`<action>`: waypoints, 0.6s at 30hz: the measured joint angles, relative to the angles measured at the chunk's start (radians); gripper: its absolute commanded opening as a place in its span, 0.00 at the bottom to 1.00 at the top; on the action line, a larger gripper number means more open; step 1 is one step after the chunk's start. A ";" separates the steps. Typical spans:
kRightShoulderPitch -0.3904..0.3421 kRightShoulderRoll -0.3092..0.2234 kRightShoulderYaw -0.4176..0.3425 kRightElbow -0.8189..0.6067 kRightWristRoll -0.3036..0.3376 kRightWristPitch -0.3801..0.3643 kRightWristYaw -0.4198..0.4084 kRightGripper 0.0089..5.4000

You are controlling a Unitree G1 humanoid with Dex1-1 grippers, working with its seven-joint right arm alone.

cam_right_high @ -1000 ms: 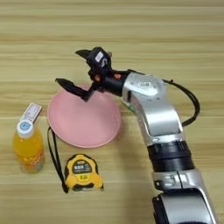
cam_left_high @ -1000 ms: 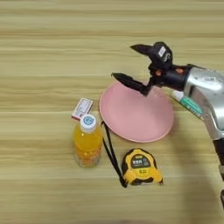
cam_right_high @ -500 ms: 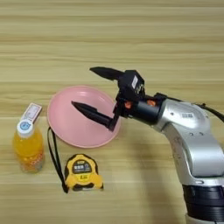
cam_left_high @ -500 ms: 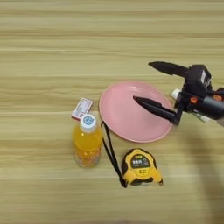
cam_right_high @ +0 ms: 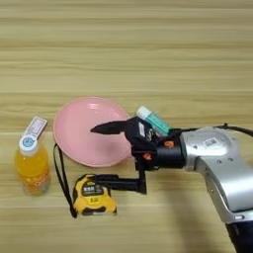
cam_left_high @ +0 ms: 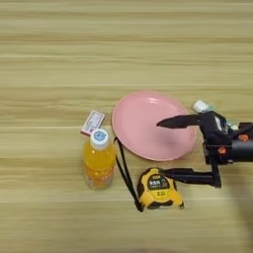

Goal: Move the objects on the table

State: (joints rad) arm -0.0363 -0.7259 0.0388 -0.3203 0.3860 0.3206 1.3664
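Light-wood table [cam_left_high: 59, 49], horizontal plank grain, filling both views.

Item: round pink plate [cam_left_high: 148, 123], lying flat near the middle of the table.

Item: small green-and-white tube [cam_right_high: 154, 120] with white cap, lying on the table just beside the plate's right rim, partly hidden behind the arm.

Item: small flat white-and-red packet [cam_left_high: 93, 122], lying on the table just left of the plate, apart from its rim.

Item: orange drink bottle [cam_left_high: 99, 159] with white cap, upright, just on the near side of the packet, left of the plate.

Item: yellow-black tape measure [cam_left_high: 159, 189], nearer the table's front edge than the plate; its black strap [cam_left_high: 125, 173] runs up along the plate's left rim.

Item: tool [cam_right_high: 94, 154] on the silver forearm [cam_right_high: 217, 158], entering from the right. Black fingers spread wide apart, holding nothing; upper finger [cam_right_high: 111, 128] over the plate, lower finger [cam_right_high: 118, 183] reaching just above the tape measure.
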 measured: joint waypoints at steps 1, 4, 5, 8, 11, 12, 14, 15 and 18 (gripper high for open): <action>0.008 -0.013 0.008 0.000 0.000 0.001 0.017 0.99; 0.003 -0.038 0.051 0.003 -0.025 -0.003 0.058 0.99; 0.002 -0.042 0.059 0.003 -0.031 -0.005 0.060 0.99; -0.008 -0.052 0.089 0.007 -0.065 -0.025 0.079 0.99; -0.024 -0.054 0.114 0.025 -0.099 -0.049 0.079 0.99; -0.034 -0.053 0.125 0.035 -0.122 -0.063 0.077 0.99; -0.042 -0.050 0.135 0.047 -0.139 -0.076 0.071 0.99; -0.050 -0.044 0.148 0.059 -0.161 -0.092 0.057 0.99; -0.066 -0.020 0.164 0.092 -0.197 -0.123 0.036 0.99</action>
State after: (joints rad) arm -0.1022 -0.7464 0.2030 -0.2282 0.1891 0.1977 1.4020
